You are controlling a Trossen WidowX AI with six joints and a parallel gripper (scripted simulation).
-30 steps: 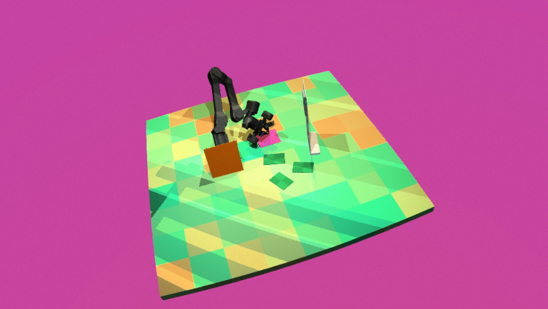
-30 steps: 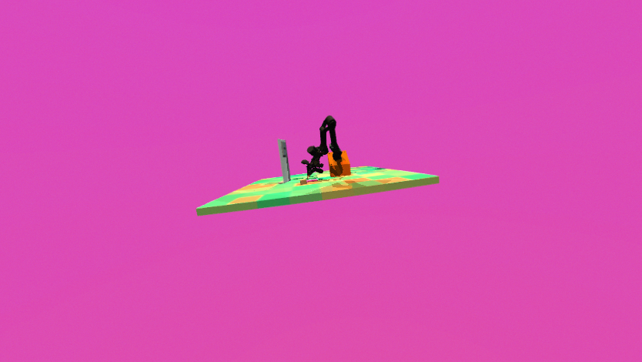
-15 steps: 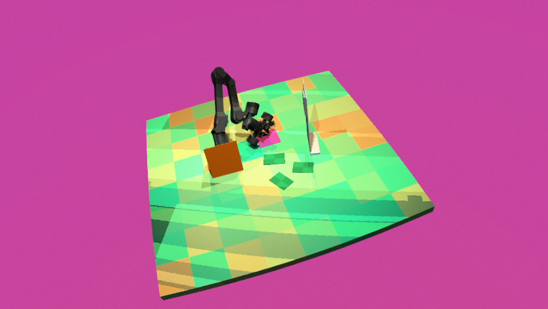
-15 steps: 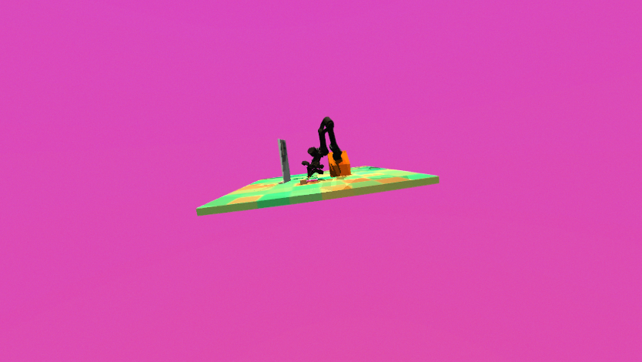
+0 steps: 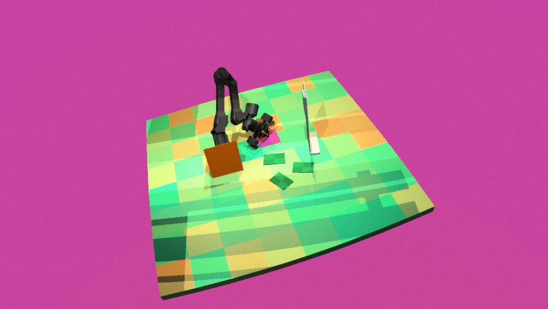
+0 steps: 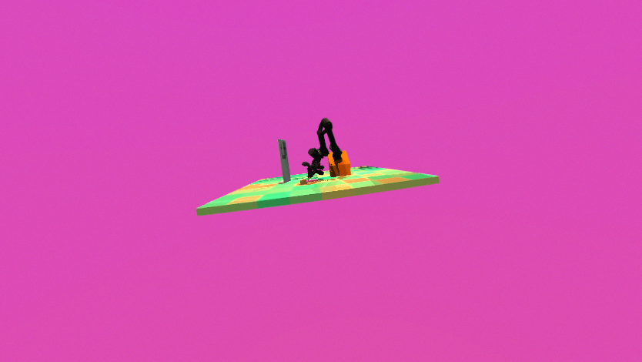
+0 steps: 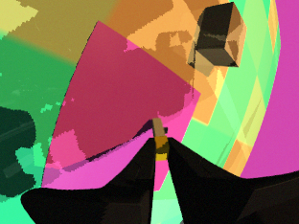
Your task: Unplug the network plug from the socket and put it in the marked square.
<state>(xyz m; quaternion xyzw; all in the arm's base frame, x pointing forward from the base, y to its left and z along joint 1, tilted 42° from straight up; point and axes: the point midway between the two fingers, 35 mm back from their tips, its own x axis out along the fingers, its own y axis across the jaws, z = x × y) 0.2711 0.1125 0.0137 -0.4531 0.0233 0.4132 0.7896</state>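
Note:
My gripper [image 5: 265, 133] [image 6: 309, 176] [image 7: 160, 143] is shut on the plug and points down low over the table. The small plug [image 7: 162, 155] shows gold between the fingertips, with a tan part sticking out beyond them; the fingers hide the rest. The marked square [image 5: 273, 139] [image 7: 115, 77] is pink. In the wrist view the plug overlaps the square near its right edge; I cannot tell whether it touches the table. The grey upright panel [image 5: 305, 107] [image 6: 284, 168] stands apart from the gripper. Dark socket details [image 6: 283, 150] show on its upper part.
A brown block [image 7: 216, 35] [image 6: 303, 182] lies just beyond the square's edge. An orange box [image 5: 224, 159] [image 6: 339, 164] stands beside the arm's base. Three green pieces [image 5: 274, 158] [image 5: 303, 167] [image 5: 281, 180] lie between the box and the panel's foot. Patchy shadows cross the table.

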